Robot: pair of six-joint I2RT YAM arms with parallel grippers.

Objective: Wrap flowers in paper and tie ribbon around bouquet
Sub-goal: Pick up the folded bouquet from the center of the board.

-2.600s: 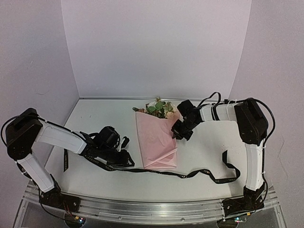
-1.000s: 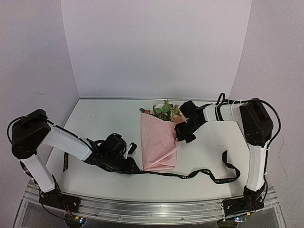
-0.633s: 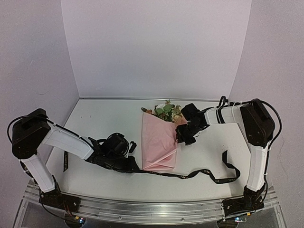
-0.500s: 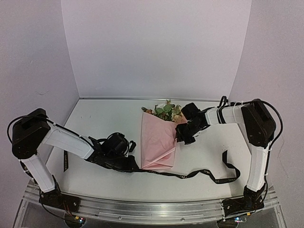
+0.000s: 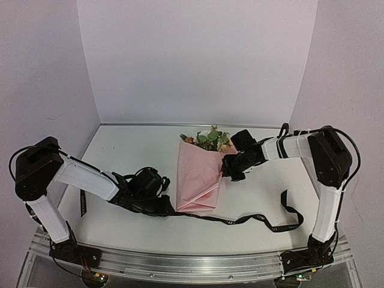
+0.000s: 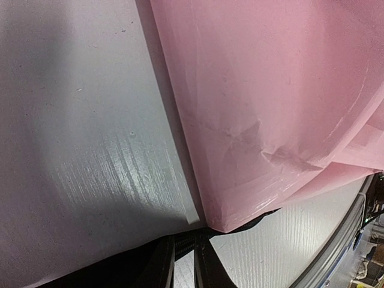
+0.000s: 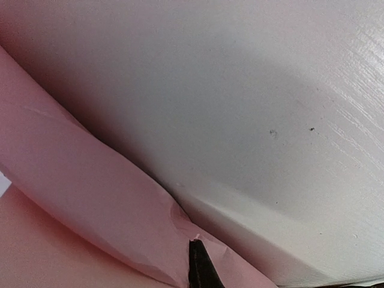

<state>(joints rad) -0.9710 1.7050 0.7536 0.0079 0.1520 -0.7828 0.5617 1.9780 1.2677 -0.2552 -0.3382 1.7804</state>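
On the white table [image 5: 132, 150] a soft sheet of light pink wrapping paper [image 5: 198, 177] lies folded into a long wrap. A small bunch of pale pink, cream and rust-coloured roses with green leaves [image 5: 209, 139] shows out of the far end of the paper.

A long narrow black ribbon with pale lettering [image 5: 252, 219] lies on the table along the near end of the paper, not around it. From there it goes on to the right of the paper, where it bends back toward the far side.

The left gripper [image 5: 169, 208] sits low at the near left corner of the paper. Its fingers are almost together and it is grasping the ribbon, which comes out of it in a straight line.

The right gripper [image 5: 228, 172] is at the right edge of the paper, near the far end. It is clenched on this edge, and the edge stands a little off the table.
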